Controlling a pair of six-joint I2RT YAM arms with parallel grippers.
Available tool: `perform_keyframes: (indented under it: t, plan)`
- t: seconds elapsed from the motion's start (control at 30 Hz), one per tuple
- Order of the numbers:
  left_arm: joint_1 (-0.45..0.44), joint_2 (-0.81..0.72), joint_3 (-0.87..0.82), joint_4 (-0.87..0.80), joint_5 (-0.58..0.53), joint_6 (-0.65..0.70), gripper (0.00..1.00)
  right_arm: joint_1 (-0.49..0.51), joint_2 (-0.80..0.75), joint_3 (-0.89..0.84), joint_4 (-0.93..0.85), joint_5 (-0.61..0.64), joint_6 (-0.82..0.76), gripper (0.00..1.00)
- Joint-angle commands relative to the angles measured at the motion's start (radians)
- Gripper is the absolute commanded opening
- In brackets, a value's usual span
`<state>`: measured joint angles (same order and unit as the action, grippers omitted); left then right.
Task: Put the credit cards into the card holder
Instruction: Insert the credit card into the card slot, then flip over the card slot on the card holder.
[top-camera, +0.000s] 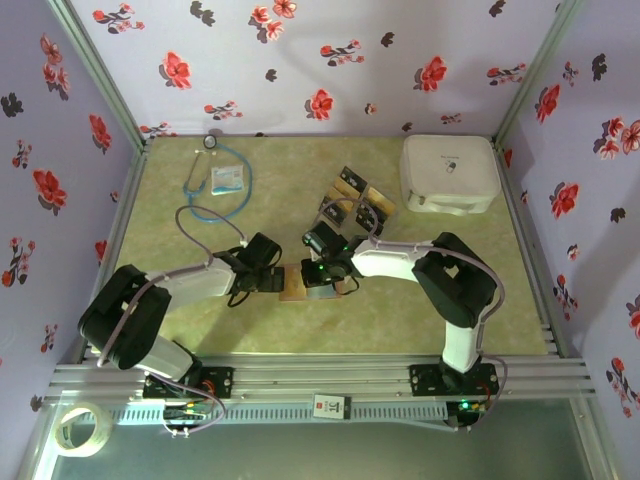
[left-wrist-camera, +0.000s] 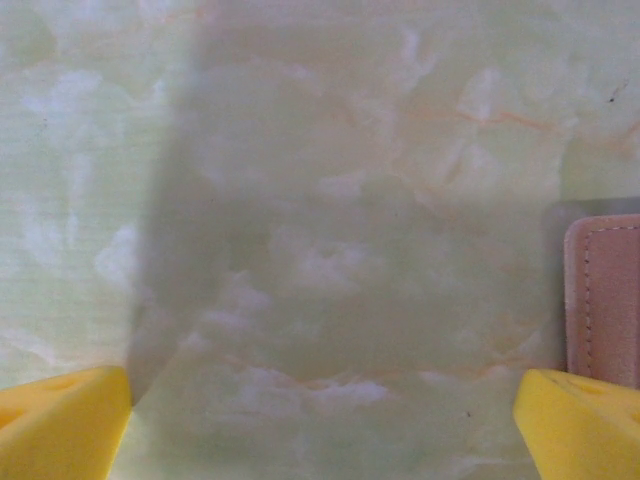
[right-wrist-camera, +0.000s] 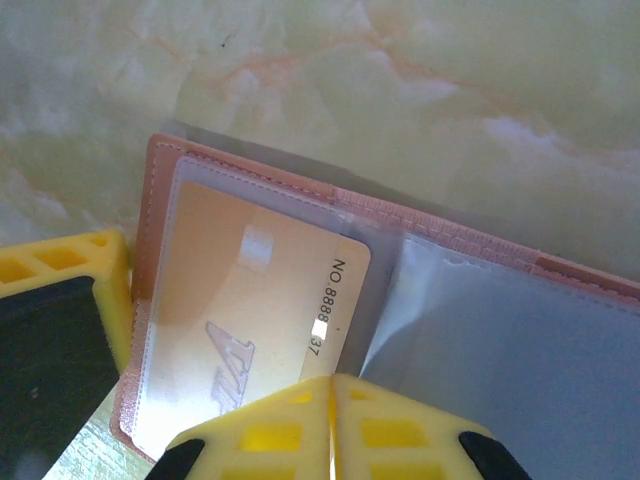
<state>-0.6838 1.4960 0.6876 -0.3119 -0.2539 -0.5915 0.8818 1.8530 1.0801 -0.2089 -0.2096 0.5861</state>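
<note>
The reddish-brown card holder (top-camera: 296, 285) lies open on the table between both grippers. In the right wrist view a gold credit card (right-wrist-camera: 250, 300) sits partly inside the clear left sleeve of the card holder (right-wrist-camera: 160, 190). My right gripper (right-wrist-camera: 332, 400) is shut, its joined tips against the card's near edge, with nothing seen between them. The remaining credit cards (top-camera: 355, 205), tan and black, lie in a loose pile behind it. My left gripper (left-wrist-camera: 320, 420) is open wide over bare table. Its right finger (left-wrist-camera: 580, 420) is at the card holder's edge (left-wrist-camera: 605, 300), and that finger (right-wrist-camera: 60, 270) also appears beside the holder.
A big white case (top-camera: 450, 172) stands at the back right. A stethoscope (top-camera: 215, 195) and a white-blue packet (top-camera: 228, 178) lie at the back left. A tape roll (top-camera: 82, 430) sits off the table at the front left.
</note>
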Motion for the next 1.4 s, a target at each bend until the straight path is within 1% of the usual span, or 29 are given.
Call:
perform_keyframes:
  t: [0.0, 0.13, 0.27, 0.4, 0.5, 0.6, 0.97, 1.13, 1.37]
  plan:
    - [-0.012, 0.02, -0.005, 0.009, 0.022, 0.007, 1.0, 0.004, -0.044, 0.031, -0.04, 0.007, -0.006, 0.08]
    - [0.003, -0.029, -0.014, -0.021, 0.015, 0.008, 1.0, -0.025, -0.108, 0.028, -0.073, 0.02, -0.028, 0.1]
    - [0.022, -0.097, -0.023, -0.062, 0.01, 0.01, 1.0, -0.084, -0.154, 0.003, -0.092, 0.018, -0.049, 0.12]
    - [0.024, -0.149, -0.009, -0.102, 0.008, 0.007, 1.0, -0.143, -0.167, -0.027, -0.085, 0.0, -0.068, 0.12]
    - [0.018, -0.166, 0.014, -0.11, 0.025, -0.002, 1.0, -0.162, -0.155, -0.034, -0.077, -0.017, -0.089, 0.12]
    - [-0.001, -0.15, 0.049, -0.11, 0.039, -0.013, 1.0, -0.165, -0.131, -0.03, -0.077, -0.029, -0.099, 0.11]
    - [-0.126, 0.018, 0.184, -0.079, 0.04, -0.04, 1.0, -0.165, -0.08, -0.056, -0.032, -0.045, -0.088, 0.1]
    - [-0.159, 0.066, 0.197, -0.057, 0.038, -0.051, 1.0, -0.165, -0.061, -0.073, -0.007, -0.061, -0.076, 0.1]
    - [-0.183, 0.09, 0.189, -0.028, 0.036, -0.051, 1.0, -0.16, -0.034, -0.09, 0.033, -0.091, -0.047, 0.09]
